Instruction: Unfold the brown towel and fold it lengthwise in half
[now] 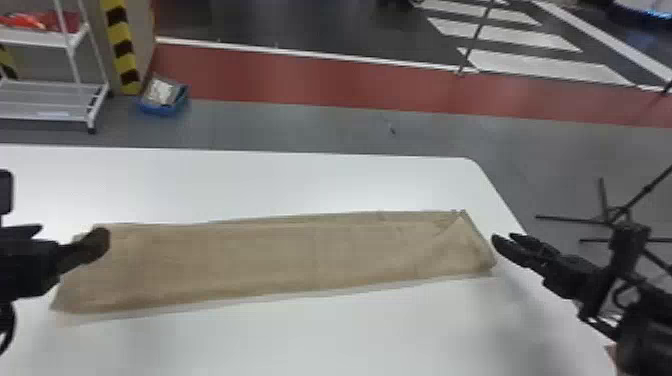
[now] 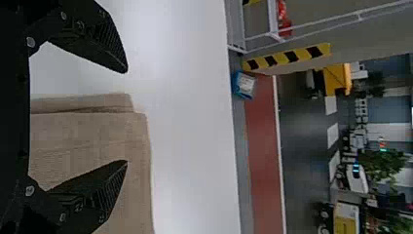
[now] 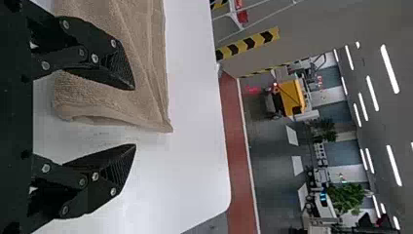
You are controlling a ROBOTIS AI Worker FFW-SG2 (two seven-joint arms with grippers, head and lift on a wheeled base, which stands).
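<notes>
A long brown towel point(image 1: 275, 260) lies on a white table point(image 1: 250, 175), laid out as a strip running left to right in front of the robot. Its shape suggests that the lengthwise fold is largely made, and that the step in hand is tidying the 2 ends.

The left gripper point(image 2: 126, 116) is over the towel's left end, its 2 black fingers spread wide with no cloth pinched. The right gripper point(image 3: 134, 117) is by the right end, its fingers also well apart and empty. I cannot tell whether either gripper touches the fabric.

To do this well, the grippers would best take the top layer alone, near its far corners, and draw it gently until it meets the layer beneath. Light, level tension should ease out the slanting crease point(image 1: 442, 245) near the far right corner; a deep pinch could catch the 2 layers together, and an uneven pull could skew the strip.

The head view gives the towel's whole length, with a darker sliver of cloth along part of its far edge. The left wrist view adds a closer look at the left end, where a narrow band point(image 2: 83, 103) of cloth sticks out past the upper layer. The right wrist view brings out the looped pile, long ridges and a pointed corner point(image 3: 165, 126).
</notes>
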